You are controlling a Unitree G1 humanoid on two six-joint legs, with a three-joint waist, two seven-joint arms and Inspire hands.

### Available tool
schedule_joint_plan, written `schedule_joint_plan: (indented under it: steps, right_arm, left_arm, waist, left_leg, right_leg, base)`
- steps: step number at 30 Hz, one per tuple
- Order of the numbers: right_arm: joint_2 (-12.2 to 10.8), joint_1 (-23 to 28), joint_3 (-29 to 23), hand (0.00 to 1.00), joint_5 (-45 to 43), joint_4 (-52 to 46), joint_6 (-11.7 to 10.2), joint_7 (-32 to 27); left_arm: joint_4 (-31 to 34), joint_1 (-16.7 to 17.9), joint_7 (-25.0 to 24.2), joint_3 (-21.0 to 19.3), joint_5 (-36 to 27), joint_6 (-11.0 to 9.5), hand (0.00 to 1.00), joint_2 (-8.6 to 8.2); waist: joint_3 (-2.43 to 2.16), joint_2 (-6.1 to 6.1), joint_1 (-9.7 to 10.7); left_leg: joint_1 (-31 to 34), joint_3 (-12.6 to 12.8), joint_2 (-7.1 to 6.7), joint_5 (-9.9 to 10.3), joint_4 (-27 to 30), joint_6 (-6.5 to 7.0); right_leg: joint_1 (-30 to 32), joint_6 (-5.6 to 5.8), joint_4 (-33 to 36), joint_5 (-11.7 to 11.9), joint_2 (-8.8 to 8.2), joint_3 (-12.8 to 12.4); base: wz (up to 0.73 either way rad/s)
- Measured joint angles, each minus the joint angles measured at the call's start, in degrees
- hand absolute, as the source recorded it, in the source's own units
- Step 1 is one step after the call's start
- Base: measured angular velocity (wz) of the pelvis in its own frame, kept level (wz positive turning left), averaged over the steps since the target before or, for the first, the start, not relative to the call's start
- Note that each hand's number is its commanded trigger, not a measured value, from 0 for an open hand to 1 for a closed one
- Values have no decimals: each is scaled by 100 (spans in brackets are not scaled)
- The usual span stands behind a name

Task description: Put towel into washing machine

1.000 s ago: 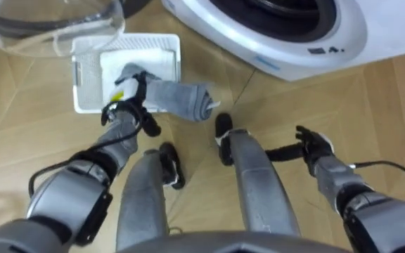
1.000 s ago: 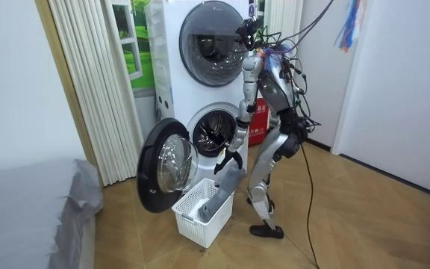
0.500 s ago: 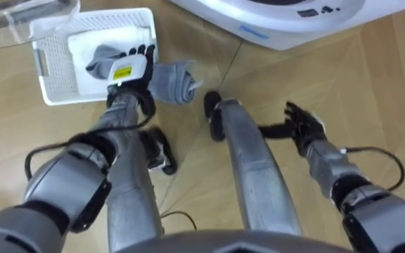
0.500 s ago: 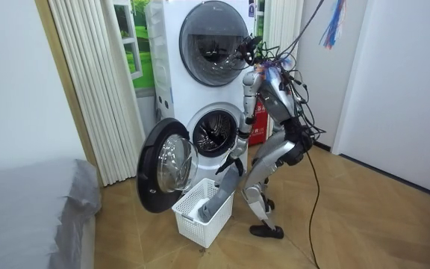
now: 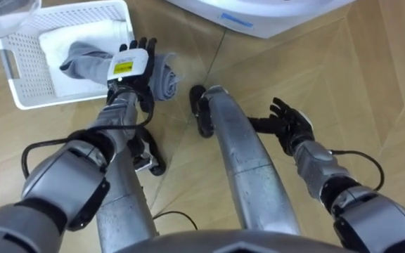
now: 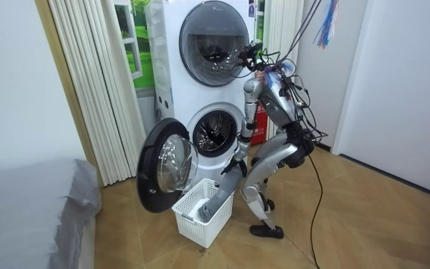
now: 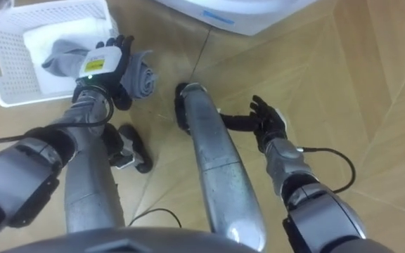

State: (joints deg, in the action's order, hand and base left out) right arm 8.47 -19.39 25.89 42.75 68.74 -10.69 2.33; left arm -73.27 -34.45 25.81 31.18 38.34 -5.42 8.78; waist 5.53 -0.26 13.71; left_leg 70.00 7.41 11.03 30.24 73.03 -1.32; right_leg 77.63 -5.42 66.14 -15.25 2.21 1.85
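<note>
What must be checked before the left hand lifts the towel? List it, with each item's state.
1. Towel in reach: ok. The grey towel drapes over the basket rim, right under the left hand.
2. Hold on the towel: cannot tell. The hand's back faces the camera and hides its underside.
3. Towel out of the basket: not ok. One end lies inside.
4. Washer door: ok, swung wide open, with the drum exposed.
5. Right hand: ok, open and holding nothing, beside the right leg.
</note>
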Motion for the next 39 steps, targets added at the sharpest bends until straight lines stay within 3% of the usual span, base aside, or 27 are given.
schedule_joint_plan:
  steps: [8,14,25,31,35,39]
  right_arm:
    - [-17,-97,177,0,617,151,-1,222]
    - [-24,-171,256,0,842,258,-4,415]
    - [-24,-193,268,0,735,308,33,468]
    - [-23,-189,328,0,643,412,74,459]
    - [-29,-173,331,0,274,422,84,350]
    - [-3,-166,441,0,197,439,88,223]
  left_arm:
    - [-134,2,49,74,0,-9,100,-35]
    - [-267,-92,211,141,-9,-46,100,94]
    - [-360,-93,228,216,171,-80,100,198]
    - [-365,50,234,390,265,-108,100,218]
    - [-359,78,270,390,235,-137,100,232]
    - [-361,52,416,377,240,-324,100,223]
  waist:
    - [-2,-15,-12]
    - [-3,-17,-22]
    - [-9,-62,-52]
    - [-10,-85,-154]
    - [-13,-80,-199]
    - [-11,-64,-376]
  left_leg:
    - [101,-58,26,65,90,-45]
    - [232,-313,-84,106,180,-98]
    - [187,-414,-180,134,206,-78]
    - [-116,-353,-179,122,0,-96]
    - [-383,-346,-207,16,-353,-92]
    - [-710,-336,-211,-120,-755,-68]
  right_leg:
    - [102,-48,87,-49,69,10]
    - [140,-96,95,-58,86,130]
    - [83,-67,67,-44,77,147]
    - [-189,-71,-106,-30,72,119]
    - [-485,-94,-491,112,71,142]
    - [-850,-75,-924,242,84,156]
  base:
    - [-4]
    - [-1]
    - [0]
    - [-2]
    - [-5]
    - [0]
